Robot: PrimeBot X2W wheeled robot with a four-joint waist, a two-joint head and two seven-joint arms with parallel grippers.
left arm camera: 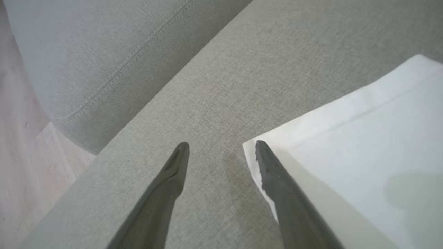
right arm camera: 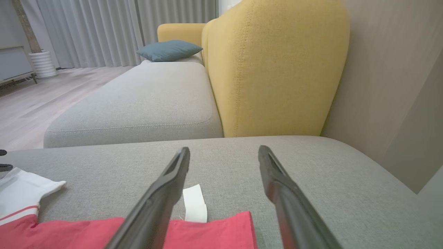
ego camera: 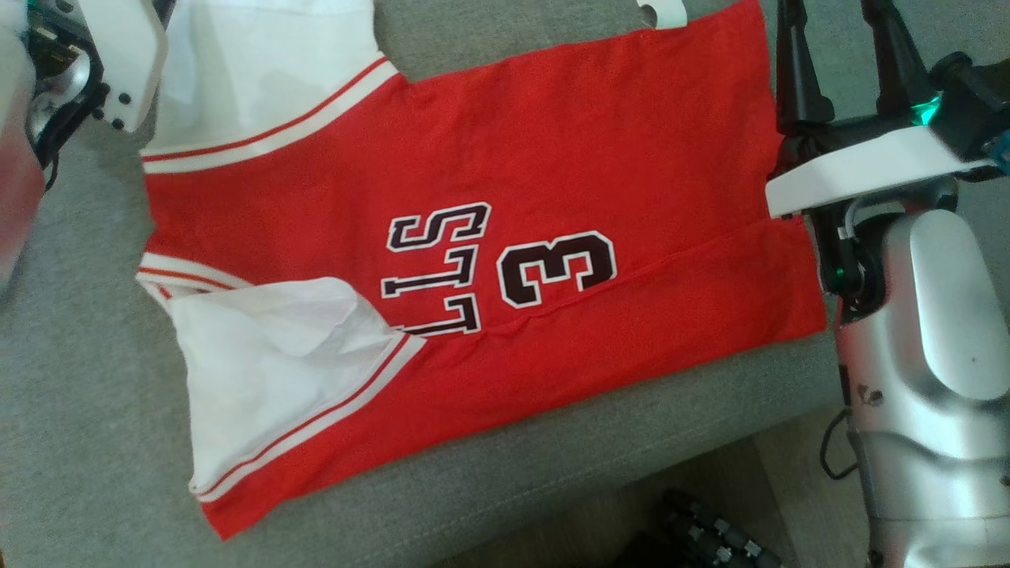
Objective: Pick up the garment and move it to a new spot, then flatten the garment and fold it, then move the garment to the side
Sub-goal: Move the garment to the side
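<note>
The garment (ego camera: 552, 173) is a red jersey with white sleeves and the number 3, lying spread flat on the grey sofa seat (ego camera: 79, 394). A crease runs along its near side. My left gripper (left arm camera: 221, 147) is open just above the seat, one fingertip (left arm camera: 259, 148) at the corner of a white sleeve (left arm camera: 363, 145). My right gripper (ego camera: 840, 31) stands open beside the garment's right edge. In the right wrist view that gripper (right arm camera: 224, 152) hangs over the red hem (right arm camera: 214, 231) and a white tag (right arm camera: 194, 207), with nothing between its fingers.
A yellow backrest (right arm camera: 277, 69) rises behind the seat. A second grey seat (right arm camera: 138, 100) with a blue cushion (right arm camera: 169, 50) lies beyond it. The seat's front edge drops to wood floor (ego camera: 600, 528), where dark parts of my base (ego camera: 702, 536) show.
</note>
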